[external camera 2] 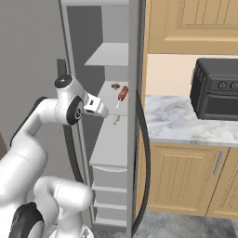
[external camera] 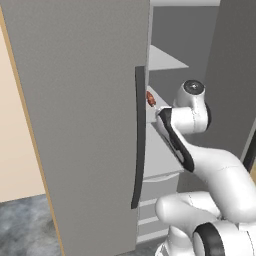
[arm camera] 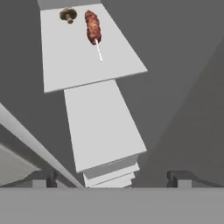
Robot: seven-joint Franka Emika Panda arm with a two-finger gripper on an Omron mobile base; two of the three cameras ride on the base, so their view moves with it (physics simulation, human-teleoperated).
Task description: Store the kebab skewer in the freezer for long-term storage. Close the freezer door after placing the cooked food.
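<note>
Gripper [arm camera: 111,177] is hanging open and empty before the freezer [external camera 2: 111,153], while one kebab skewer [arm camera: 93,28] is lying on a far shelf [arm camera: 78,65] beside one mushroom [arm camera: 68,15]. Storing looks done; next, one freezer door [external camera: 80,125] needs swinging shut by its handle [external camera: 139,135].

Both base views flank the arm facing the freezer [external camera: 165,150] shelves, which the hand view overlooks closely.

no readable text, labels, brands, numbers or signs appear on anything in these views.
</note>
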